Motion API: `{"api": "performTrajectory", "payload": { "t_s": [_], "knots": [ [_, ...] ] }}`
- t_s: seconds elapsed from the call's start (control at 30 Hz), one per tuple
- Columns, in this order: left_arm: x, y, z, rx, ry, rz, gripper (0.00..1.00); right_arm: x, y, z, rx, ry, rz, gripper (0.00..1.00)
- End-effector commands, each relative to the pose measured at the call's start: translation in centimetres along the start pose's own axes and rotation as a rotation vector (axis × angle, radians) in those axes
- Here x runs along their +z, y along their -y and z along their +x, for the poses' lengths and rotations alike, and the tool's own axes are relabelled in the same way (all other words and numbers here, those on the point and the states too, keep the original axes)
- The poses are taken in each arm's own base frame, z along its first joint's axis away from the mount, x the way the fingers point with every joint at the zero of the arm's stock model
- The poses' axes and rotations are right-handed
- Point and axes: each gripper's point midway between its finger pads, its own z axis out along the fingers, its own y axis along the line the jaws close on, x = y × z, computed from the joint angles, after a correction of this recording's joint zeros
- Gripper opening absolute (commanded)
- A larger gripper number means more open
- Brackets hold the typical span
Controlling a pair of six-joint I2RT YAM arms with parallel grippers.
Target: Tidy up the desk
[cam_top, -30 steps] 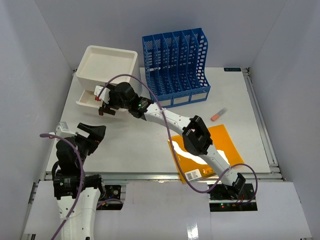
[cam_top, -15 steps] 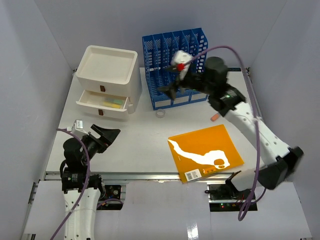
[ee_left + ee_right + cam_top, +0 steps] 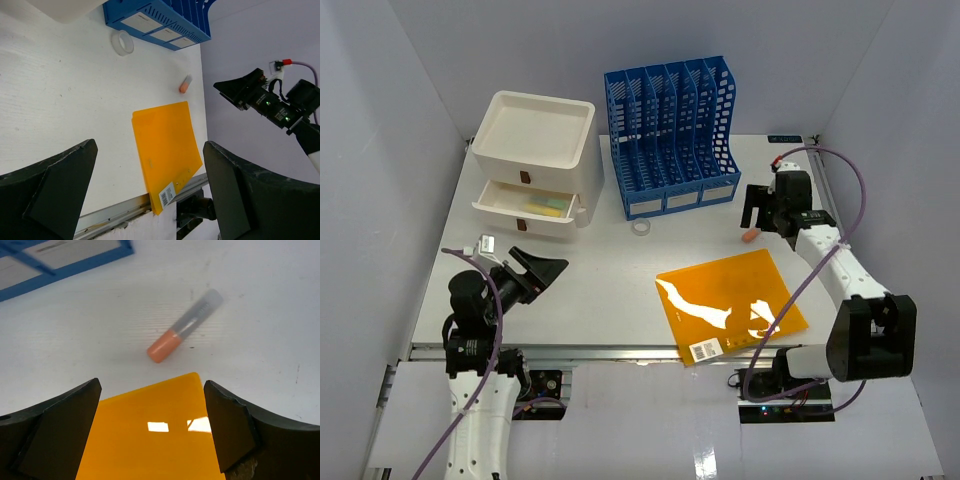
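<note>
The white desk (image 3: 590,290) holds an orange folder (image 3: 730,305) at the front right, its corner overhanging the near rail. An orange-capped marker (image 3: 750,236) lies just behind the folder. A clear tape roll (image 3: 641,228) lies in front of the blue file rack (image 3: 670,130). My right gripper (image 3: 758,213) hovers open and empty over the marker (image 3: 184,333) and the folder's far corner (image 3: 150,435). My left gripper (image 3: 540,270) is open and empty above the front left of the desk, facing the folder (image 3: 167,150), marker (image 3: 185,84) and tape roll (image 3: 122,42).
A white drawer unit (image 3: 535,150) stands at the back left, its lower drawer pulled open with a yellow item (image 3: 547,207) inside. The blue rack shows in the left wrist view (image 3: 160,20) and the right wrist view (image 3: 65,257). Metal rails edge the desk.
My right arm has swung from the drawer unit at the left, past the blue rack, to above the marker at the right. My left gripper has shifted slightly right.
</note>
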Motion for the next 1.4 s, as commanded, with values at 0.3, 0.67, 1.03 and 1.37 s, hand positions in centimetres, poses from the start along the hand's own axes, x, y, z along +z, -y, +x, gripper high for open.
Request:
{"api": "performTrajectory", "payload": {
  "t_s": [0.3, 0.67, 1.03, 1.37],
  "knots": [
    [-0.7, 0.9, 0.6, 0.047, -0.019, 0.046, 0.98, 8.8, 3.7, 0.7, 0.301, -0.171, 0.105, 0.98],
    [-1.1, 0.7, 1.5, 0.038, -0.039, 0.051, 0.98, 12.1, 4.2, 3.2, 0.369, -0.262, 0.122, 0.88],
    [-0.7, 0.4, 2.4, 0.005, -0.086, 0.071, 0.98, 12.7, 5.6, 4.4, 0.407, -0.291, 0.156, 0.71],
    [-0.4, 0.0, 3.4, -0.054, -0.138, 0.081, 0.98, 13.7, 5.8, 5.4, 0.403, -0.321, 0.166, 0.57]
  ]
}}
